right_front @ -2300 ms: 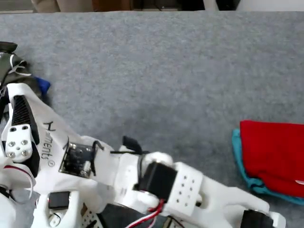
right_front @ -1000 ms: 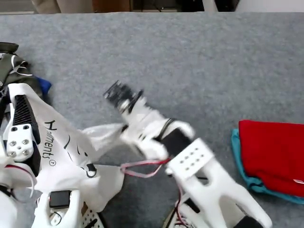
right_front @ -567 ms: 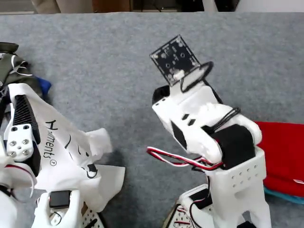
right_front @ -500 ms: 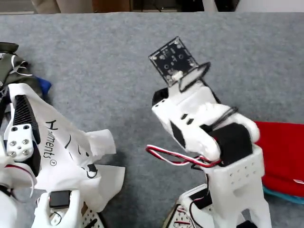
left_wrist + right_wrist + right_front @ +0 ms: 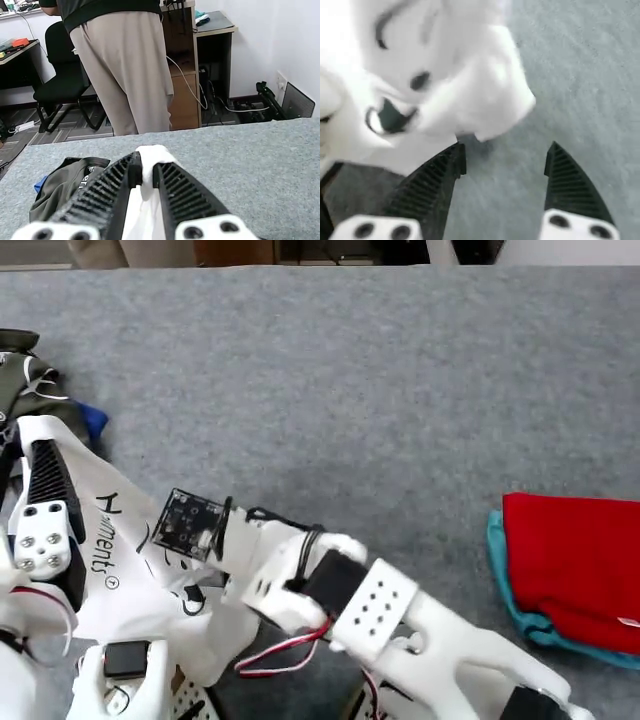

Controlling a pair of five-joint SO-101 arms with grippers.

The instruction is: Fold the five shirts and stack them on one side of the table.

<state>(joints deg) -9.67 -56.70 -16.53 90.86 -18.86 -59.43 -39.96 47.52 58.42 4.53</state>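
Cloth of the white shirt (image 5: 150,156) sits pinched between left fingers (image 5: 112,182), right fingers (image 5: 431,184) splayed apart beside its edge.

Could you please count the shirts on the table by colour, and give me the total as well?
White shirt: 1
Red shirt: 1
Teal shirt: 1
Dark shirt: 1
Blue shirt: 1 (just a corner visible)
Total: 5
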